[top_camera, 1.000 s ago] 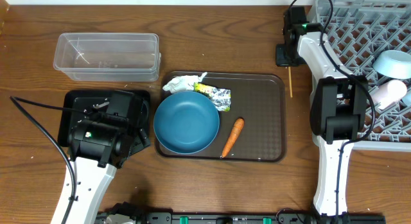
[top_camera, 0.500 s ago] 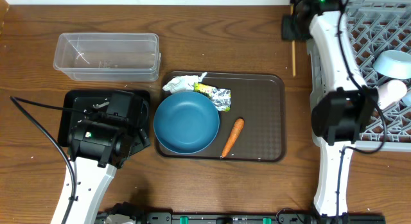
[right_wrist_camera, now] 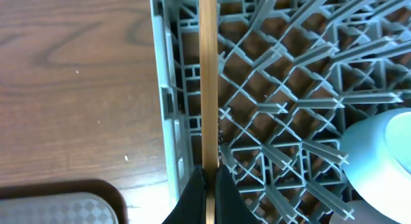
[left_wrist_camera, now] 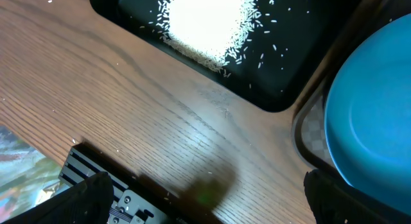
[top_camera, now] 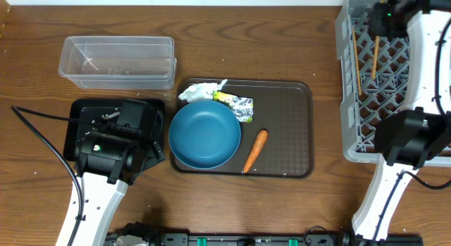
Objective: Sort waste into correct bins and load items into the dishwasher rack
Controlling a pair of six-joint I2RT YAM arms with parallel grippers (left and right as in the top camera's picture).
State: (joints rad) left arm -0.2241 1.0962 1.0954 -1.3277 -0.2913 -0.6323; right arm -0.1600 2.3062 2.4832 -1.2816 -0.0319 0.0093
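**mod_k:** What's the right gripper (right_wrist_camera: 208,176) doing?

**me:** It's pinched tight on a chopstick (right_wrist_camera: 208,76). From my wrist cam the stick runs straight up the picture, just inside the left wall of the rack (right_wrist_camera: 270,89). It's just one stick, not both stacked together. A small bowl (right_wrist_camera: 382,160) sits in the rack off to the right.

**mod_k:** And the left gripper?

**me:** The left gripper (left_wrist_camera: 209,198) has its jaws spread wide, with nothing between them. It hangs over the table (top_camera: 282,34) next to the black tray (left_wrist_camera: 308,31), which has the rice (left_wrist_camera: 205,22) heaped in it, with loose grains scattered around the heap. The edge of the blue bowl (top_camera: 204,134) shows on the right of that cam.

**mod_k:** Where's the rest?

**me:** The blue bowl is on the left half of the brown tray (top_camera: 285,126), and the carrot (top_camera: 255,151) lies tilted just beside it on the right. The paper (top_camera: 199,91) and the wrapper (top_camera: 238,105) are along the tray's back edge, right up against the bowl's rim. The tub (top_camera: 118,61) is on the table behind my left arm, well apart from the rack.
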